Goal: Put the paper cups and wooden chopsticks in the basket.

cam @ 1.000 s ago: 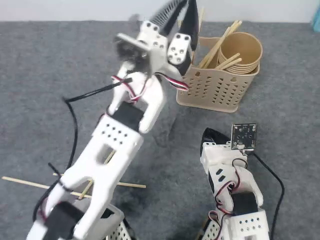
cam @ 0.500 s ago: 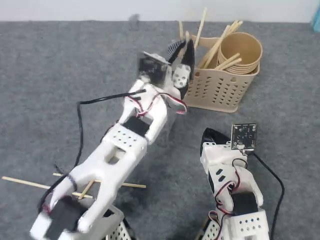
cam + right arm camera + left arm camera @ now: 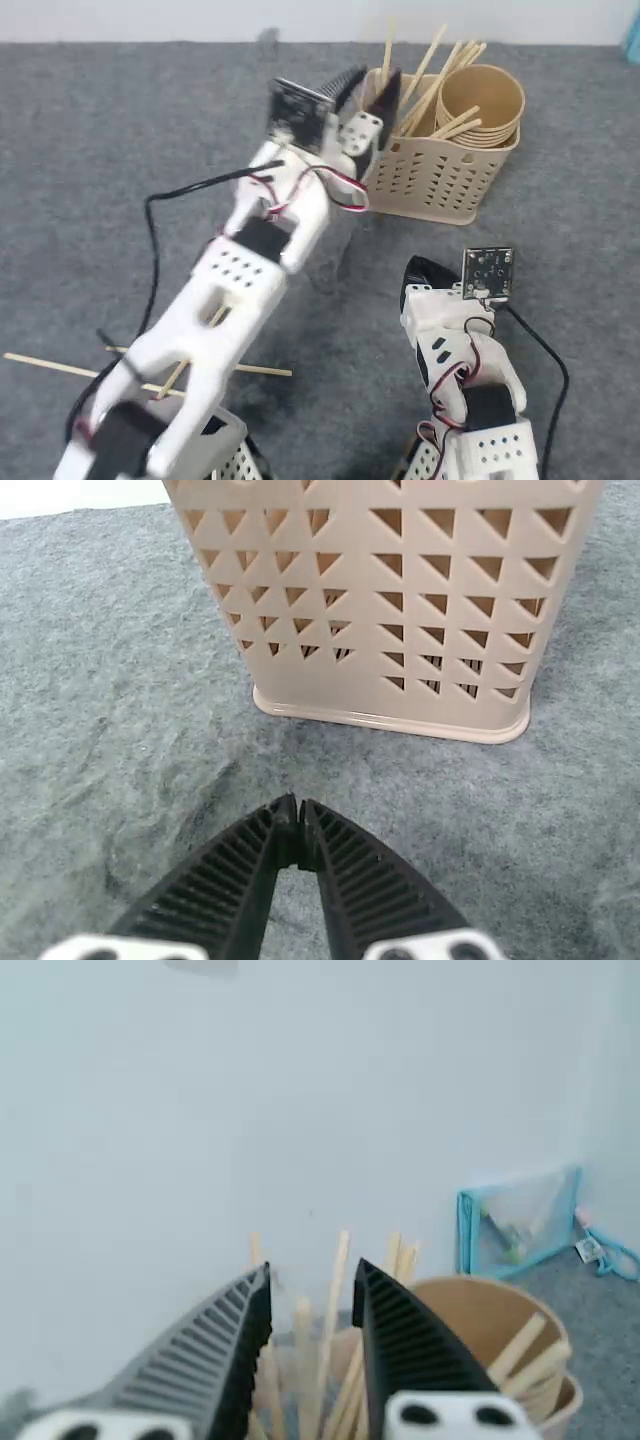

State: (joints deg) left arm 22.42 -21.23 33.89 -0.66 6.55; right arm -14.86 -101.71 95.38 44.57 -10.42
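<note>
On the grey mat (image 3: 80, 150), loose chopsticks (image 3: 262, 370) lie pointing sideways.

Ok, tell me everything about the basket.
The basket is beige, plastic-looking, with walls pierced by rows of triangular holes and a solid base rim. It stands upright on the grey mat. Inside are stacked paper cups on one side and wooden chopsticks leaning out on the other. The left gripper hovers at its chopstick end, jaws open.

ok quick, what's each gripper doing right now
Left gripper: open, holding nothing.
Right gripper: shut, empty.
</note>
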